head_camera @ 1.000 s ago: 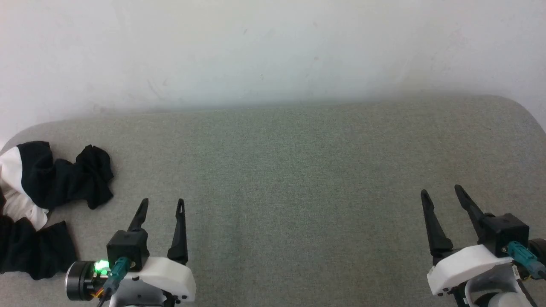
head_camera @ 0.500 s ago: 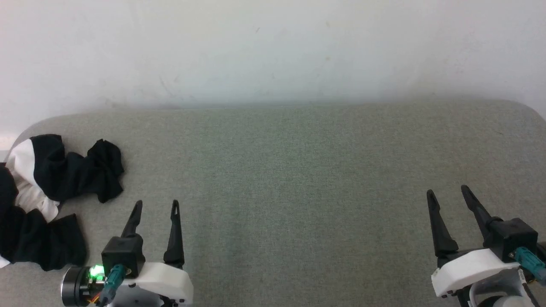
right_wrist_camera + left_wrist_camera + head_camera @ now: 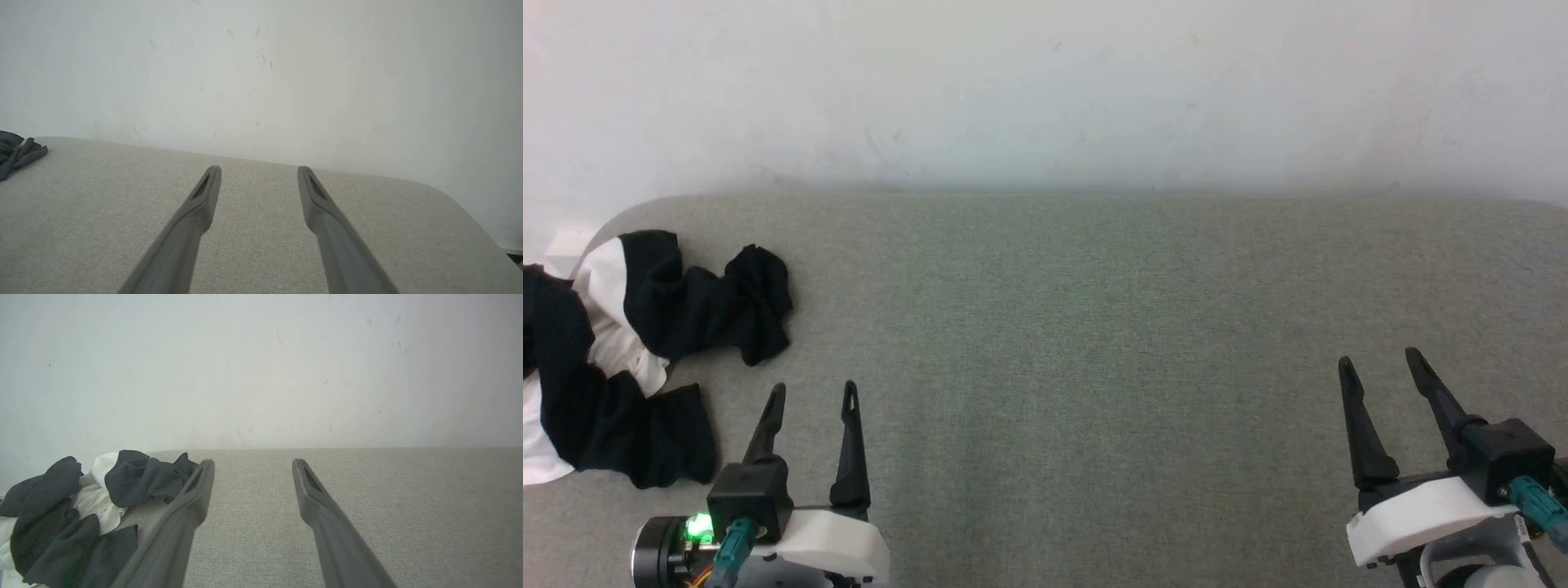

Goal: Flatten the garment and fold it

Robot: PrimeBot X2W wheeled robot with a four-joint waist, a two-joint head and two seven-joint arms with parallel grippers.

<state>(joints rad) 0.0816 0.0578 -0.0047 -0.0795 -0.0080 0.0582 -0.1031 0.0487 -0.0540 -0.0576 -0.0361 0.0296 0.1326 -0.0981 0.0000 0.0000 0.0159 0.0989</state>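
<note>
Your left gripper point(image 3: 814, 385) and right gripper point(image 3: 1377, 356), slim dark tapered fingers point(image 3: 852, 445), both spread wide and empty over the grey woven table point(image 3: 1094, 367), soft crumpled black-and-white garment point(image 3: 678, 306) bunched at its left edge.

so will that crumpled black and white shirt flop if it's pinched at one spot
The crumpled black and white shirt lies in soft bunched folds, so it would likely droop limply from one pinch. Thin cloth, probably light. Pushed, it may bunch up on the woven grey surface rather than slide.
</note>
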